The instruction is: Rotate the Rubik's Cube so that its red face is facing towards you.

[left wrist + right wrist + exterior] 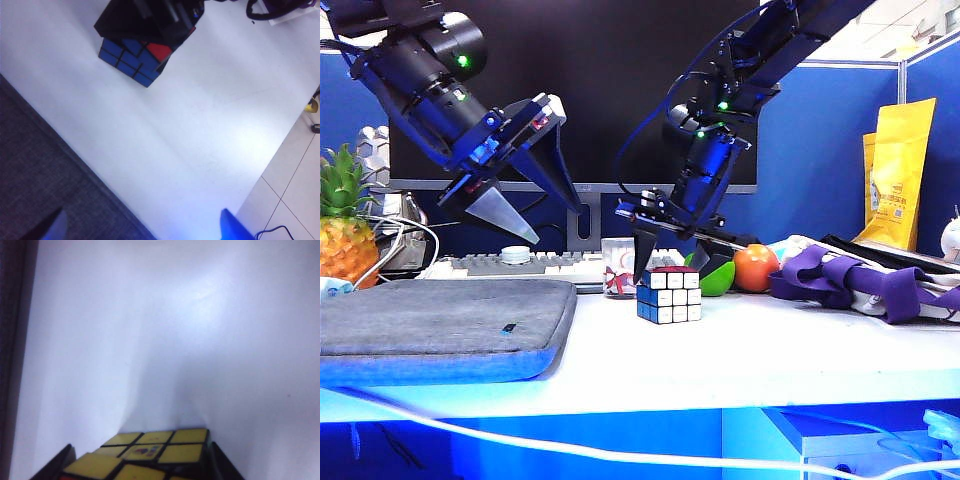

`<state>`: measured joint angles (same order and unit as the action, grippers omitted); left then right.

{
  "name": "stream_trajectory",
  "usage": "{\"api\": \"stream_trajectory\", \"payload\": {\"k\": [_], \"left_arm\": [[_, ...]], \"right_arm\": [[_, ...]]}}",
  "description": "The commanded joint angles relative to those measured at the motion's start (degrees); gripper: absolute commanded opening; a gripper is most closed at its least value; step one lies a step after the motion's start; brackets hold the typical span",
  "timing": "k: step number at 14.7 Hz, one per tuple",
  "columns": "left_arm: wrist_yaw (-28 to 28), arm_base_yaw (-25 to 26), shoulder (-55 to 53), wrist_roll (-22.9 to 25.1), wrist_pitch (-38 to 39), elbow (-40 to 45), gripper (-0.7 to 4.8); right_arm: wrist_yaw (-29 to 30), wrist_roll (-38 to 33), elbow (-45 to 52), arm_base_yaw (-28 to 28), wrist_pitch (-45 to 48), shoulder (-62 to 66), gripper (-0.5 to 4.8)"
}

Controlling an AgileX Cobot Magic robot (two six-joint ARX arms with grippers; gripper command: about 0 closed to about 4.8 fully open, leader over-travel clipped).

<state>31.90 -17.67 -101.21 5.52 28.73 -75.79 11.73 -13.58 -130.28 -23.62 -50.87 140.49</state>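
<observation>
As catalogued: Rubik's Cube (669, 295), rigid, light, slick-faced plastic, sits between the right gripper (665, 262) fingers, which straddle it part-closed, contact unclear. Best gripped on opposite flat faces. Left gripper (525, 205) hangs wide, well aside.

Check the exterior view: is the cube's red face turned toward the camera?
No. The Rubik's Cube shows white squares toward the camera, with the red face on top, under the right end effector.

A pineapple (342, 228), grey pad (440, 325), keyboard (520, 266), tomato (755, 268) and yellow bag (900, 170) sit on the white table (770, 350).
</observation>
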Motion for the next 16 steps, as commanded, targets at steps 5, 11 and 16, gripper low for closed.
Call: {"api": "stream_trajectory", "payload": {"k": [5,11,16], "left_arm": [[0.26,-0.04,0.2,0.0,-1.86,-0.35,4.04],[0.48,-0.04,0.22,-0.17,-7.8,-0.33,3.97],[1.05,-0.02,0.22,-0.02,-8.28,-0.31,3.95]], "right_arm": [[-5.29,4.52,-6.97,-0.09,3.13,-0.55,1.51],[-7.1,5.29,-12.92,-0.09,3.76,-0.92,1.44],[-7.17,6.67,-12.92,-0.13,9.25,-4.7,0.82]]}}
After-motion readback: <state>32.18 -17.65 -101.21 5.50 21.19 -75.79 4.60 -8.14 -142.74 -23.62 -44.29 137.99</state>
